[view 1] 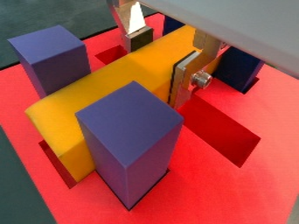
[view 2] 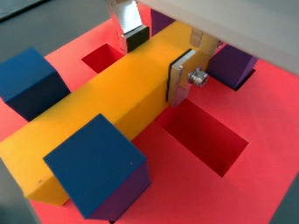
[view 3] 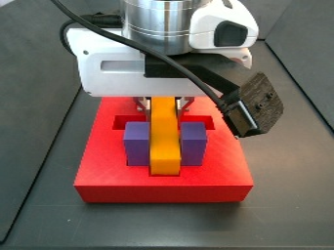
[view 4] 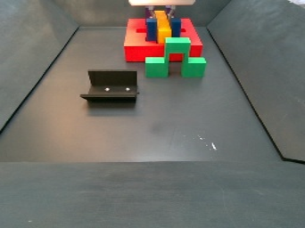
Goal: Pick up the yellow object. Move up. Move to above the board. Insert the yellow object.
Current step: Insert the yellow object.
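While the fixture stands at left of centre on the dark floor in a side view, the gripper at top centre clamps the yellow object, which lies between purple blocks on the board.

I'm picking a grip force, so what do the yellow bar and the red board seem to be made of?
The yellow bar, between the gripper's jaws over the board, looks like smooth matte plastic, possibly painted wood: even colour, no grain, crisp edges. The red board looks the same: uniform matte red with clean-cut slots. Neither looks soft, though the pictures cannot confirm that.
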{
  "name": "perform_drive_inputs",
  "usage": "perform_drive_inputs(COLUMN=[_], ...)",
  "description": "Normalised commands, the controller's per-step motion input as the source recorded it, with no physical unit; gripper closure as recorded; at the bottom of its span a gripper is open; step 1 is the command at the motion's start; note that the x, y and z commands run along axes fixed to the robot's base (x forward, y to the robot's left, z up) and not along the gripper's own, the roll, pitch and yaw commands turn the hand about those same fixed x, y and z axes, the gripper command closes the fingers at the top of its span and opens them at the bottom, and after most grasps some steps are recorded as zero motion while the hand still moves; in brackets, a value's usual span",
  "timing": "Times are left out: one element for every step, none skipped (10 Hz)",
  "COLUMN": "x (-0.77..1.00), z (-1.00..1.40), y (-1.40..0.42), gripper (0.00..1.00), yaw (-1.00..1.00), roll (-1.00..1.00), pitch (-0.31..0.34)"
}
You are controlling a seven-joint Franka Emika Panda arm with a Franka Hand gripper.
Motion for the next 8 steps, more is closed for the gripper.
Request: perform_drive_inputs(x=[0.02,0.20,0.29,0.23,0.09,0.00,0.00,0.00], z=[-0.20,-0.05,-0.03,-0.11,-0.16,-0.23,0.00,0.00], y=[-0.04,-0.18,-0.20,-0.14,-0.01,0.00,0.00,0.00], gripper=[1.00,1.00,1.00,1.00,1.00,1.00,1.00,1.00], yaw=[0.00,0.00,0.00,0.00,0.00,0.00,0.00,0.00], roll=[0.00,0.00,-0.04,-0.06,0.00,0.00,0.00,0.00], pitch=[0.000,0.000,0.000,0.000,0.000,-0.007,-0.019,-0.006])
